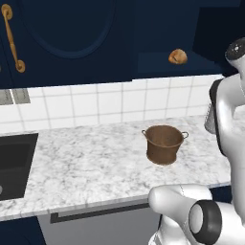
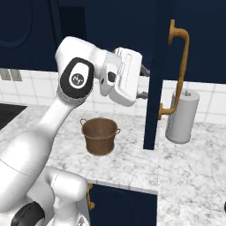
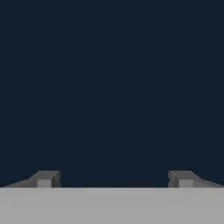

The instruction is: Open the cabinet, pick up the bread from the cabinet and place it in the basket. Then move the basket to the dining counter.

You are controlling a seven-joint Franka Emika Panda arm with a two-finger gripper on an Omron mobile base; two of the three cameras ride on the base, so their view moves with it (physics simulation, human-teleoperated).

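Cabinet: dark navy wall cabinet door with curved brass-gold handle stands swung open.
End effector: fingers spread wide, holding nothing — facing the door's navy panel.
Bread: small golden-brown lump on the cabinet shelf.
Basket: copper-brown bucket on the marble table.
Advice: clear the door edge, then approach the bread level — close gently.

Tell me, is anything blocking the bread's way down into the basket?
Nothing visible blocks it. The bread sits in the opened cabinet, and the basket stands open-mouthed on the worktop just below, slightly to the left. The swung-out door hangs off to the side.
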